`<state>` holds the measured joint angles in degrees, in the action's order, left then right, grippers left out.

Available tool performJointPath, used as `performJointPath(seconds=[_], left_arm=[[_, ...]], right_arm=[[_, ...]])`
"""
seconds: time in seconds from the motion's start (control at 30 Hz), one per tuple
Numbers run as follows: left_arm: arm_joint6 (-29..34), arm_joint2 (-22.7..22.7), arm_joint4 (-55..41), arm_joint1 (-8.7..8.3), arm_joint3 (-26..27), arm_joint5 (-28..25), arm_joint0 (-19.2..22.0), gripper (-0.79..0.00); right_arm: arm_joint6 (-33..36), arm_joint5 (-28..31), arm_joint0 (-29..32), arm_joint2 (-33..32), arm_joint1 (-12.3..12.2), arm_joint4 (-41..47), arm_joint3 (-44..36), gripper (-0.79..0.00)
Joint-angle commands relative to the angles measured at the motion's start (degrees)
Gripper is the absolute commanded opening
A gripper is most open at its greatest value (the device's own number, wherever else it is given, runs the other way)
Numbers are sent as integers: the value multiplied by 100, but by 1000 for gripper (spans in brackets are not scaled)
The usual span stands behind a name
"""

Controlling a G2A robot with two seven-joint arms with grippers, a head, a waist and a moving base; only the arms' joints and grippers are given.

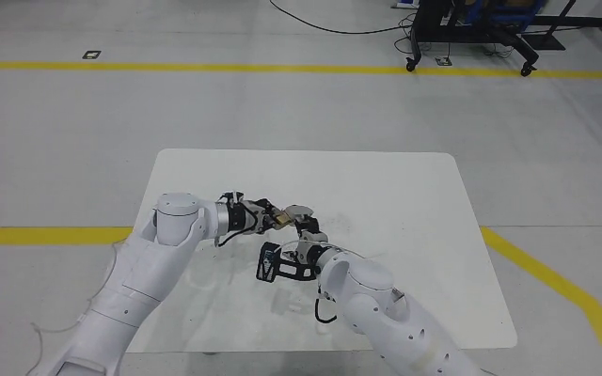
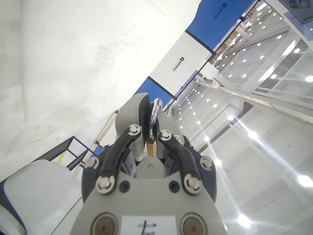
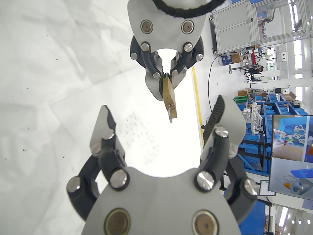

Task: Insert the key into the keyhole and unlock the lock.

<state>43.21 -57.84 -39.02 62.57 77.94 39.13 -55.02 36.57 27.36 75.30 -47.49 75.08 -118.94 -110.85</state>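
My left gripper (image 1: 266, 214) hovers over the middle of the white table (image 1: 404, 188), shut on a brass padlock (image 1: 280, 218). In the left wrist view the lock's brass body (image 2: 151, 148) and silver shackle (image 2: 155, 112) sit between my left gripper's (image 2: 151, 110) fingers. The right wrist view faces that gripper (image 3: 165, 86) head-on. The padlock (image 3: 168, 95) juts out of it, with a small silver key (image 3: 170, 118) stuck in the keyhole at its free end. My right gripper (image 3: 163, 119) is open, its fingers spread on either side of the key, a short way off and not touching.
Both grippers meet near the table's centre (image 1: 303, 222). Bare tabletop lies all around them. Yellow floor lines (image 1: 282, 68) run beyond the table, and a black wheeled cart (image 1: 470, 28) stands far back at the right.
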Motion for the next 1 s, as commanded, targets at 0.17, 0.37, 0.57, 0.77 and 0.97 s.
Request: performJointPath(seconds=[0.17,0.37,0.57,0.77,0.97], left_arm=[[-18,-191,-131,-7,163,-699,-142,-785],[-10,-403,-424,4,382,-1538,-369,-785],[32,-509,-368,-2,561,-2067,-550,-785],[113,-528,-358,4,593,-2147,-596,-785],[123,-508,-317,18,573,-2126,-580,-785]], right_arm=[[-1273,-289,230,-446,-59,667,-175,0],[-3529,-614,864,-1106,-246,742,-43,0],[-4780,-952,1046,-1276,-301,888,329,-339],[-4942,-1754,1152,-1281,-272,938,449,-446],[-4784,-1976,1105,-1136,-240,865,471,-446]])
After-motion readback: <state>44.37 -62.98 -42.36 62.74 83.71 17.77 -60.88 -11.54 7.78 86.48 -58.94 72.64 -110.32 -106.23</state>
